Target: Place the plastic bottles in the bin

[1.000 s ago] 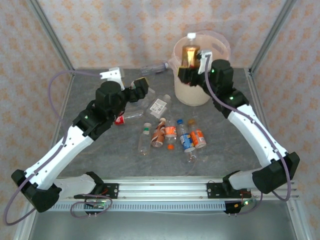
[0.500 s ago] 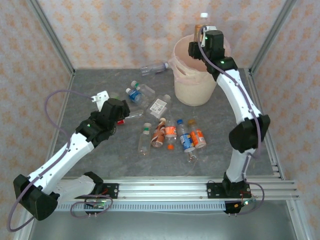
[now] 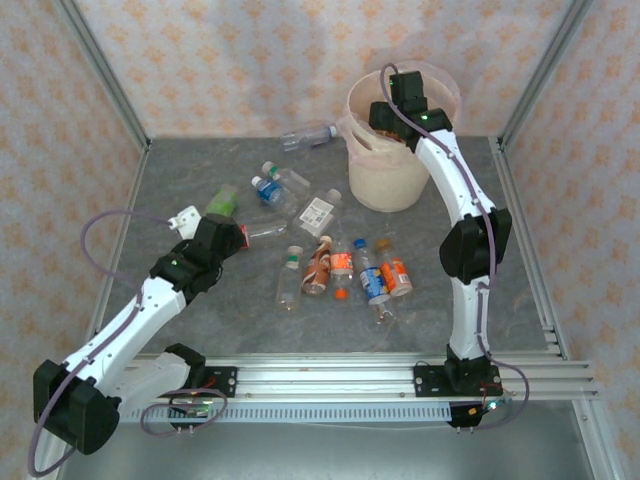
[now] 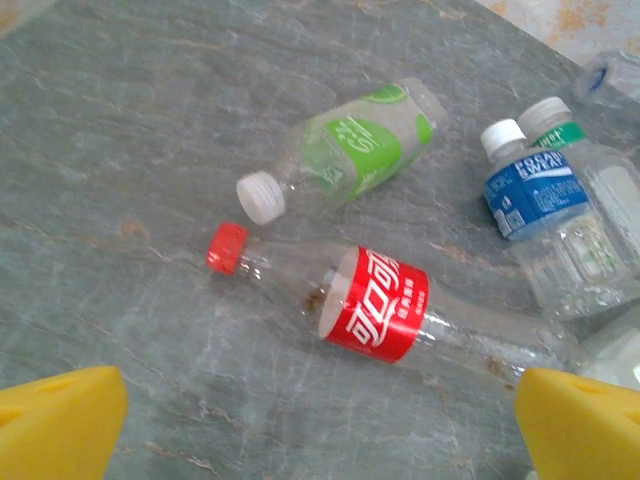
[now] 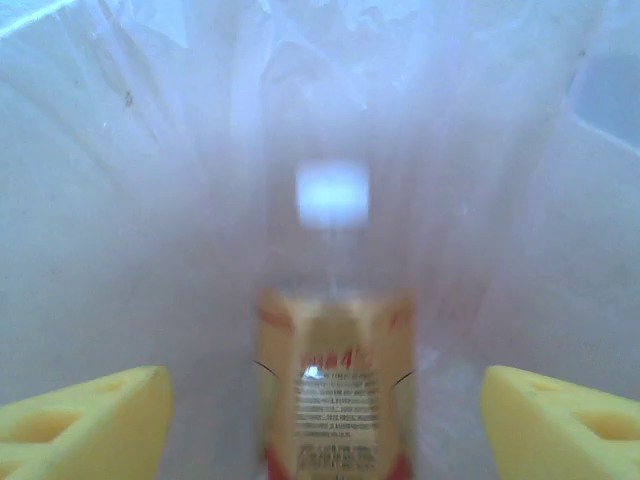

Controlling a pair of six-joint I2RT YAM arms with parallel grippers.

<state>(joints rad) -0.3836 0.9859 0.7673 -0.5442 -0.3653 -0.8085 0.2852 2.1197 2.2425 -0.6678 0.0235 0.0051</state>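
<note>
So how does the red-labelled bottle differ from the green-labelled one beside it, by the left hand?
The red-labelled bottle has a red cap; the green-labelled bottle has a white one. The red-labelled bottle is long and slim; the green-labelled bottle is shorter and stouter. In the left wrist view the red-labelled bottle lies nearer, the green-labelled bottle behind it. Both are clear, capped and lying on their sides on the grey table.
</note>
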